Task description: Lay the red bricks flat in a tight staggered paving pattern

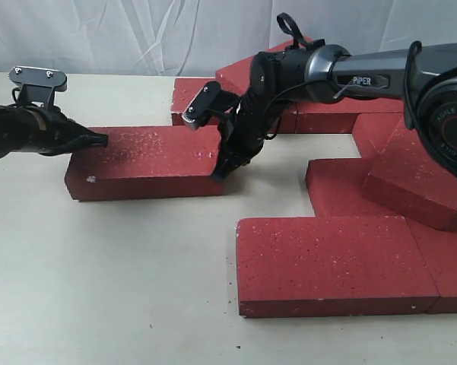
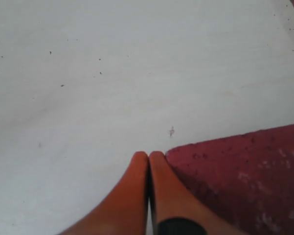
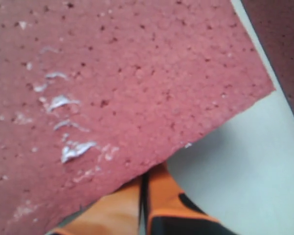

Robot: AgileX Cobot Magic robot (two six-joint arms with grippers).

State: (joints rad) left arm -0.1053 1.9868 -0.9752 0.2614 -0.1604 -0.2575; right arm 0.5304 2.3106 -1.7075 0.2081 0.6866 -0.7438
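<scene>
A lone red brick (image 1: 144, 161) lies flat on the pale table (image 1: 99, 289), left of the other bricks. My left gripper (image 1: 100, 140) is shut and empty, its tip at the brick's left end. In the left wrist view the orange fingertips (image 2: 148, 154) are pressed together beside the brick's corner (image 2: 244, 181). My right gripper (image 1: 220, 173) is also shut and empty, pointing down against the brick's right end. In the right wrist view its fingertips (image 3: 145, 175) sit against the edge of the brick (image 3: 127, 88).
A large brick (image 1: 331, 262) lies flat at the front right, with more behind it (image 1: 342, 182). One brick (image 1: 414, 179) leans tilted on the right. Other bricks (image 1: 190, 95) lie at the back, partly behind the right arm (image 1: 350, 76). A white curtain hangs behind.
</scene>
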